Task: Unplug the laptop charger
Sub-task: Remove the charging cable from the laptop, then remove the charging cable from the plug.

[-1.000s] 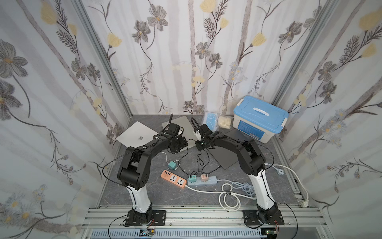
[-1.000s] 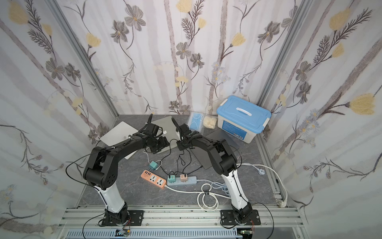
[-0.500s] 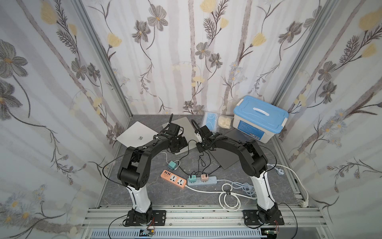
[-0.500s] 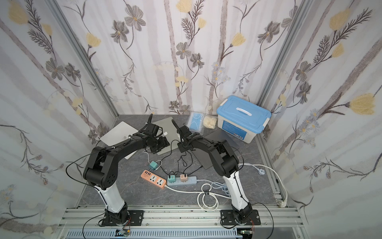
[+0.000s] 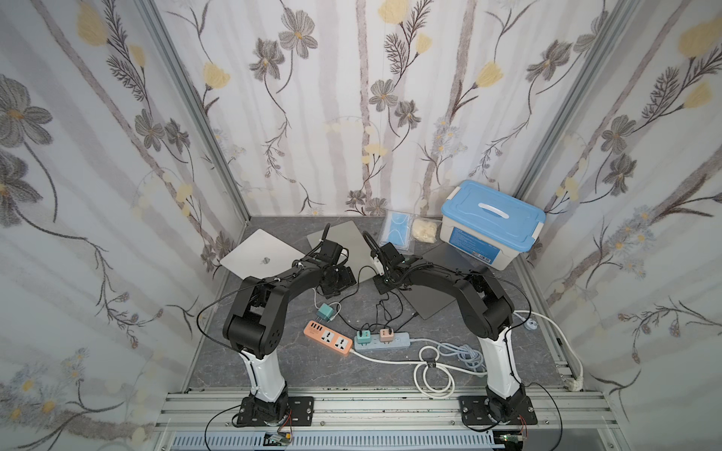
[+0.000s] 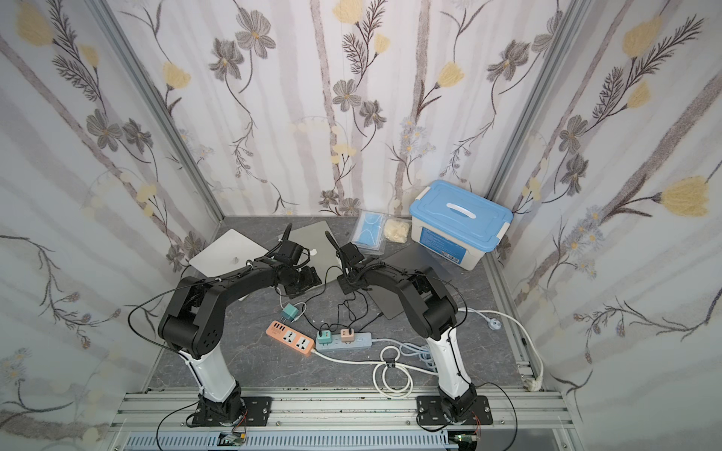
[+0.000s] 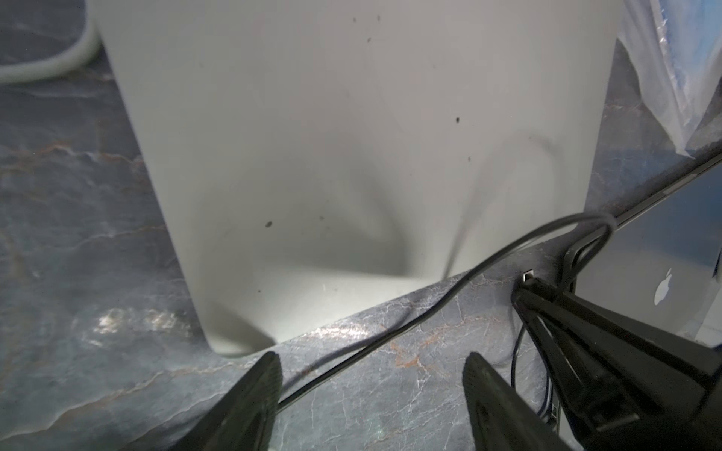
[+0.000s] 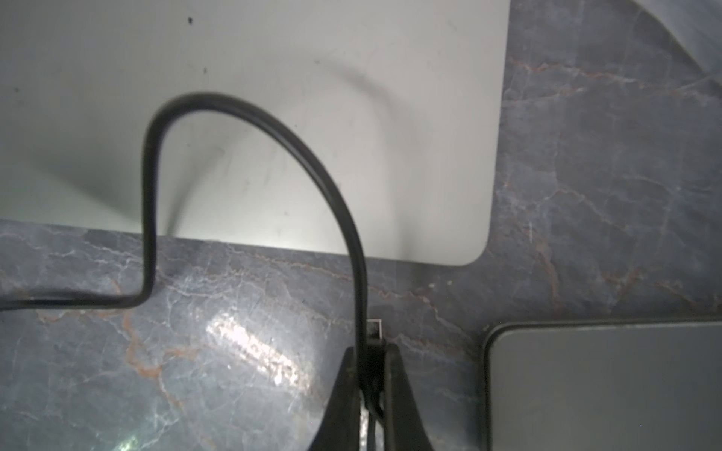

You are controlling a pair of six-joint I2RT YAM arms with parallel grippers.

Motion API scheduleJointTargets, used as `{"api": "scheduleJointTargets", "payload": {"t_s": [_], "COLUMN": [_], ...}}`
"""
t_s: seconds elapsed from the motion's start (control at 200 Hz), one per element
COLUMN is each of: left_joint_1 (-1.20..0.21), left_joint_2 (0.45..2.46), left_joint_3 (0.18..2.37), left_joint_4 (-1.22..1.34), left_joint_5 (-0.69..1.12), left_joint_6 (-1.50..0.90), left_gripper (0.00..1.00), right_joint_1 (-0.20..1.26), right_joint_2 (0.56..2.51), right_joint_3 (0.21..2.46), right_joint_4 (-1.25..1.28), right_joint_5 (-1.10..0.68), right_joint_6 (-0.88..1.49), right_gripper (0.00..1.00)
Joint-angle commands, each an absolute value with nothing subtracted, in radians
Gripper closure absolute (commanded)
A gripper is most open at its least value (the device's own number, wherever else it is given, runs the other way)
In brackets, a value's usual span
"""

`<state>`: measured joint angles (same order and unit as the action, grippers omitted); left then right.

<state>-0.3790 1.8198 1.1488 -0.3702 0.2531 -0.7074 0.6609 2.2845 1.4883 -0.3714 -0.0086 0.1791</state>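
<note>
Right wrist view: my right claw pinches the thin black charger cable at its plug. The metal tip is bare over the grey marbled bench near its middle, beside the flat silver laptop. My left claw gapes empty at the laptop's corner, likely to steady it.

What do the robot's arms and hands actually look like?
Two matching arms: the left arm and right arm have chunky black links on white lower columns, bolted to black base plates. Thin black cables loop outside the joints. The left hand and right hand each have two tapering black fingers.
</note>
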Motion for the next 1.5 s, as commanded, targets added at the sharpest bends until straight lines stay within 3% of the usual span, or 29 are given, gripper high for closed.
{"api": "scheduleJointTargets", "payload": {"t_s": [0.0, 0.335, 0.689, 0.929, 1.239, 1.494], "left_joint_1": [-0.380, -0.380, -0.380, -0.383, -0.435, -0.448], "left_joint_2": [1.833, 1.901, 1.871, 1.704, 1.396, 1.004], "left_joint_3": [1.151, 1.202, 1.221, 1.111, 0.876, 0.692], "left_joint_4": [-0.349, -0.368, -0.414, -0.419, -0.473, -0.507], "left_joint_5": [0.239, 0.219, 0.194, 0.192, 0.160, 0.284], "left_joint_6": [-0.712, -0.703, -0.667, -0.636, -0.600, -0.630], "left_gripper": [0.24, 0.24, 0.24, 0.24, 0.24, 0.29], "right_joint_1": [0.666, 0.667, 0.667, 0.675, 0.758, 0.929], "right_joint_2": [2.247, 2.189, 2.080, 1.900, 1.566, 1.505], "right_joint_3": [1.432, 1.383, 1.396, 1.293, 1.026, 0.956], "right_joint_4": [-0.379, -0.325, -0.348, -0.350, -0.222, -0.187], "right_joint_5": [-0.049, -0.099, -0.096, -0.098, -0.269, -0.326], "right_joint_6": [0.206, 0.218, 0.213, 0.218, 0.227, 0.257], "right_gripper": [1.00, 0.95, 0.79, 0.63, 0.61, 0.61]}}
